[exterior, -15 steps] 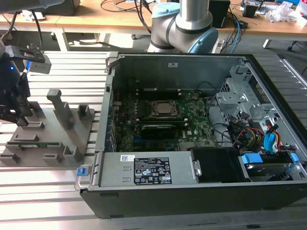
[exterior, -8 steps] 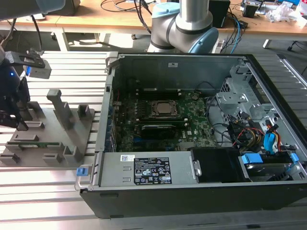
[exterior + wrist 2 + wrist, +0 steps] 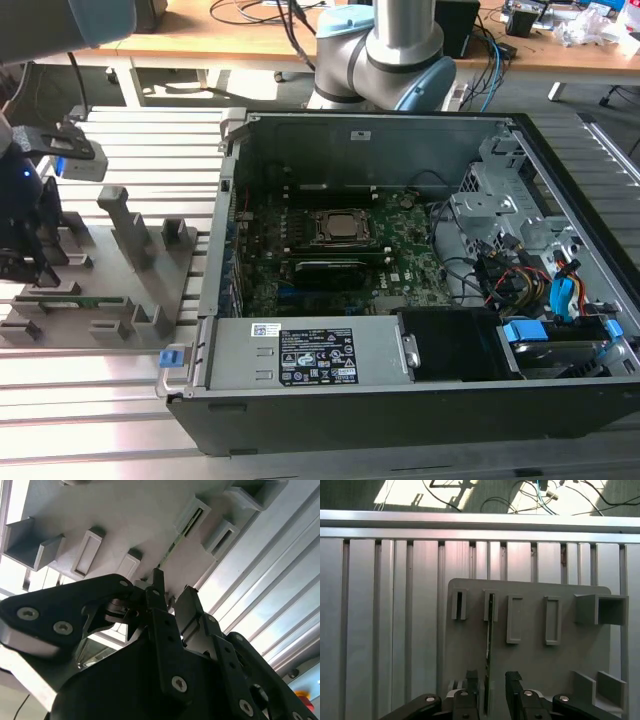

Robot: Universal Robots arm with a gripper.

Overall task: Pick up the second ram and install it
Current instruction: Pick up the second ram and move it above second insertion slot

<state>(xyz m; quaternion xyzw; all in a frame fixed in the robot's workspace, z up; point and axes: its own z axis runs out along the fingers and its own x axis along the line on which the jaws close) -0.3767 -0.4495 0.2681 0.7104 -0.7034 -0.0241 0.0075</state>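
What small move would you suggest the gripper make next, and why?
Probably lower the gripper: its open fingers are still above the second ram, which stands on edge in the grey tray, with gaps on both sides.

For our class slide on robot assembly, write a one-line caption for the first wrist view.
Open gripper above the second ram, which stands on edge in the grey tray.

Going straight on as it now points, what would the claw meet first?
Probably the second ram, on edge in the grey tray: in the first wrist view it lines up with the gap of the open claw. Depth is unclear; the tray may come first.
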